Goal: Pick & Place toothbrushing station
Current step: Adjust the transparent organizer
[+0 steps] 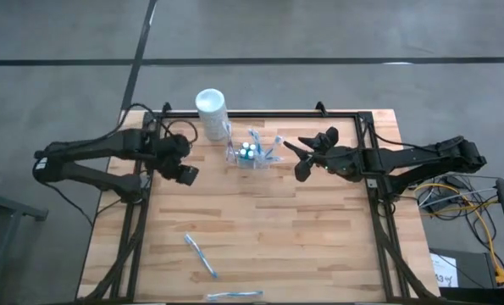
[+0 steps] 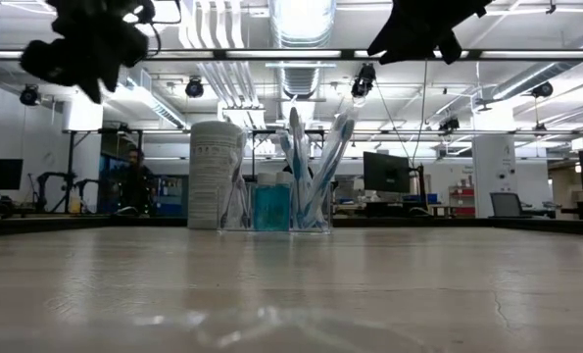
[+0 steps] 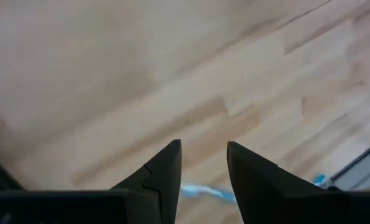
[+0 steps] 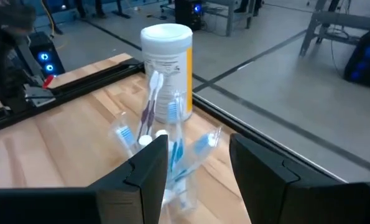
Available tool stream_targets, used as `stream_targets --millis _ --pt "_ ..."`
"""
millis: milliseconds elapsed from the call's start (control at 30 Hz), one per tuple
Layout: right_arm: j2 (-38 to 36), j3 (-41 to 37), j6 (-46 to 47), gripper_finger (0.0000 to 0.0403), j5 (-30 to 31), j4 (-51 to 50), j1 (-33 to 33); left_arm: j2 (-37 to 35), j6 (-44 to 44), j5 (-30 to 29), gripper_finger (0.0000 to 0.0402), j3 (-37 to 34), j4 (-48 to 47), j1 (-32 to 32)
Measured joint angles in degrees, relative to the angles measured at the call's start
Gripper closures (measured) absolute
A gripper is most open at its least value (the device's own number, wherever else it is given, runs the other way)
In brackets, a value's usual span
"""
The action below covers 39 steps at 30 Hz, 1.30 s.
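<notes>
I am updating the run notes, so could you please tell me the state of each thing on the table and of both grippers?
Small clear plastic toothbrush holder: upright at the table's far middle, toothbrushes standing in it, not gripped.
Tall white cylindrical container: upright, round lid on.
Two loose blue-and-white toothbrushes: lying flat near the front edge.
Left gripper: open, empty, raised above the table.
Right gripper: open, empty, raised just right of the holder.

One camera looks straight down on the whole wooden table (image 1: 260, 229); another sits at tabletop level, facing the far room. Each wrist camera looks past its own fingers. Three views share the toothbrushing station (image 1: 252, 155).
</notes>
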Motion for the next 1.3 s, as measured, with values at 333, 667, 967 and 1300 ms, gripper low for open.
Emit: stream_targets --millis 333,667,967,1300 --pt "0.0 0.0 -7.0 0.0234 0.0 -0.1 0.0 -0.1 -39.3 3.8 0.0269 -7.0 2.2 -13.3" --pt "0.0 0.0 -11.2 0.0234 0.0 -0.5 0.0 3.0 -65.5 -3.7 0.0269 -14.3 30.2 -30.0" --pt "0.0 0.0 -4.1 0.0234 0.0 -5.3 -0.4 2.3 -44.6 -24.5 0.0269 -14.9 31.9 -28.9" --pt "0.0 0.0 12.8 0.0234 -4.6 -12.4 -2.4 -2.4 -28.1 -29.5 0.0269 -14.5 32.3 -22.9"
